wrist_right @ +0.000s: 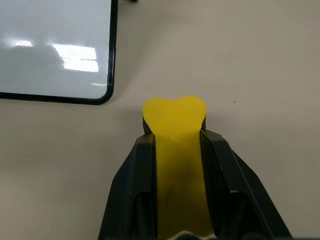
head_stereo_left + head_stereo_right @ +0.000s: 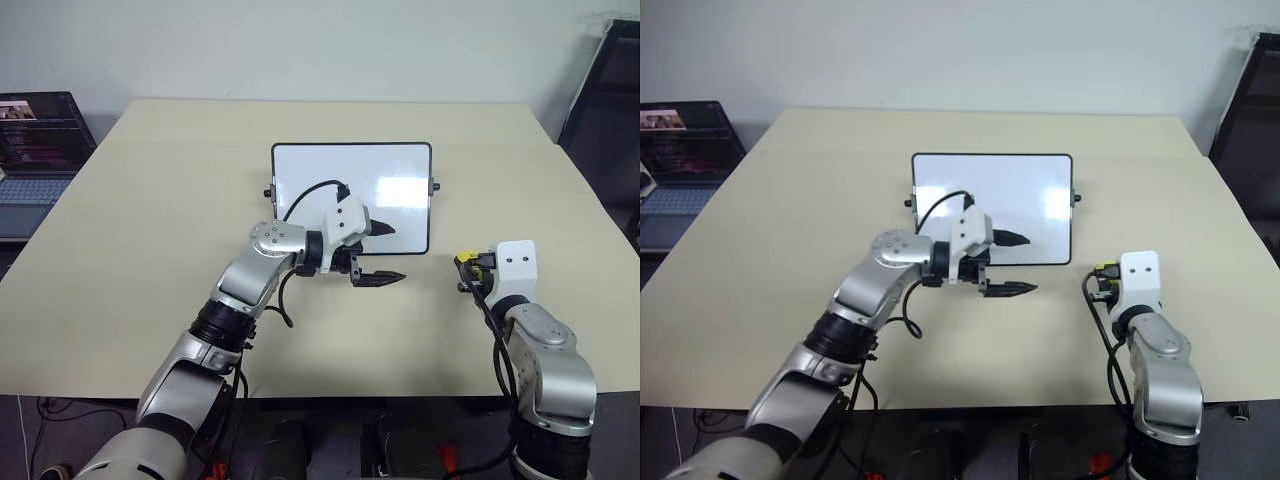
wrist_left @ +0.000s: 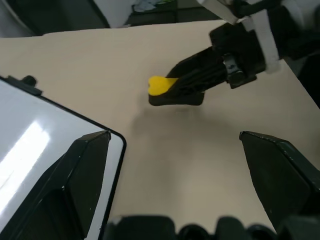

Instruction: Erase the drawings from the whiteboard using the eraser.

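While the whiteboard (image 2: 351, 195) lies flat near the middle of the beige table (image 2: 130, 250), its white face looks clean, with just glare patches and no marker marks that I can make out. Black frame, rounded corners, a little knob on each short side.

Right gripper (image 1: 176, 131) has its two black fingers clamped on the eraser (image 1: 175, 125), the yellow block squeezed between them with its rounded end poking out past the tips. It sits off the board, over bare table just beside the board's near right corner (the head views show it as a small yellow spot by the white wrist housing, so go by the wrist shot).

Left gripper (image 2: 381, 254) is spread wide with nothing in it. It points sideways toward the right arm, one finger (image 2: 381, 230) over the board's near edge, the other (image 2: 378, 278) over the table just in front of it. Can't tell if either finger touches anything.

A laptop (image 2: 38, 140) sits at the far left, off the table.
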Robot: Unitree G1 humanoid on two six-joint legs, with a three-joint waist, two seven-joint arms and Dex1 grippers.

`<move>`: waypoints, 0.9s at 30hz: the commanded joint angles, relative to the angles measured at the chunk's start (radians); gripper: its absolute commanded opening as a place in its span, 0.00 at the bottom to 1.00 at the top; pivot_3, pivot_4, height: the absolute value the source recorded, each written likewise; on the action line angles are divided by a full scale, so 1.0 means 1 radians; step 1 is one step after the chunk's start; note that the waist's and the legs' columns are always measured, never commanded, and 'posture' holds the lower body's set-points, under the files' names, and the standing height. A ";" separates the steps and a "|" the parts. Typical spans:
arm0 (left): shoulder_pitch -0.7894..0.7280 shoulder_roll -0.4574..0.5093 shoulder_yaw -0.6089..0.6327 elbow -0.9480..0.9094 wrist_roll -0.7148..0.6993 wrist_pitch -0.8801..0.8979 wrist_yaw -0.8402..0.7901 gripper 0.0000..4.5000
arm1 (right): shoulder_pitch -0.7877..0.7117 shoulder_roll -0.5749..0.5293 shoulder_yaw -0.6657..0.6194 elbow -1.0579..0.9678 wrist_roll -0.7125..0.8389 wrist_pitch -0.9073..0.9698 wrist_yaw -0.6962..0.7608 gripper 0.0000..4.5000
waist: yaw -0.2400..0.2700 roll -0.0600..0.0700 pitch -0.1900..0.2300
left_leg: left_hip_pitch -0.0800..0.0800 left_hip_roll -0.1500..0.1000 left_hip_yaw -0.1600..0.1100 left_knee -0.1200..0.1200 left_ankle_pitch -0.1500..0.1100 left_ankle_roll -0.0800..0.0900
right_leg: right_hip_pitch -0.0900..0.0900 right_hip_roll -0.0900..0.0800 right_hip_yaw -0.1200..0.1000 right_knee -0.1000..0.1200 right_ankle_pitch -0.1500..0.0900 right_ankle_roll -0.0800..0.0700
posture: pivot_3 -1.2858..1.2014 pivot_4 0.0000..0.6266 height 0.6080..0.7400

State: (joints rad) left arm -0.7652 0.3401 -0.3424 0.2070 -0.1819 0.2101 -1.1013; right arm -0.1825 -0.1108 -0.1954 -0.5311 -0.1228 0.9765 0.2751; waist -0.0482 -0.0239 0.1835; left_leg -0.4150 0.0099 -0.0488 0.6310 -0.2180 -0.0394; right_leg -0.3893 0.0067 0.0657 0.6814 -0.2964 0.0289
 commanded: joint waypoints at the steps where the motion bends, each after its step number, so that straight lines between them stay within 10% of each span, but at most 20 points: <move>1: -0.026 0.005 -0.022 0.032 0.032 -0.101 -0.059 1.00 | -0.037 -0.014 -0.013 0.021 0.029 -0.010 -0.026 0.19 | 0.000 0.000 0.000 | 0.000 0.000 0.000 0.000 0.000 0.000 | 0.000 0.000 0.000 0.000 0.000 0.000 | 0.52 0.24 1.00; 11: -0.011 -0.024 -0.031 0.070 0.078 -0.190 -0.087 1.00 | -0.109 -0.046 -0.071 0.185 0.088 -0.096 -0.100 0.19 | 0.002 0.000 0.000 | -0.001 0.000 0.000 0.000 0.000 0.000 | 0.000 0.000 0.000 0.000 0.000 0.000 | 0.52 0.24 1.00; 22: 0.005 -0.032 0.000 0.069 0.077 -0.171 -0.060 1.00 | -0.144 -0.060 -0.091 0.233 0.150 -0.150 -0.134 0.99 | 0.002 0.000 0.000 | -0.001 0.000 0.000 0.000 0.000 0.000 | 0.000 0.000 0.000 0.000 0.000 0.000 | 0.52 0.24 1.00; 27: 0.031 -0.017 0.052 0.048 0.064 -0.113 0.010 1.00 | -0.126 -0.061 -0.069 0.166 0.187 -0.209 -0.115 1.00 | 0.001 0.000 0.000 | -0.001 0.000 -0.001 0.000 0.000 0.000 | 0.000 0.000 0.000 0.000 0.000 0.000 | 0.52 0.24 1.00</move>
State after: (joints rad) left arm -0.7412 0.3143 -0.3365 0.2864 -0.0986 0.0710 -1.1219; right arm -0.3140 -0.1590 -0.2715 -0.2866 0.0393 0.8093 0.1467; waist -0.0475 -0.0236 0.1833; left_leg -0.4156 0.0100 -0.0495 0.6309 -0.2181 -0.0391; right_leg -0.3894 0.0067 0.0654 0.6819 -0.2964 0.0288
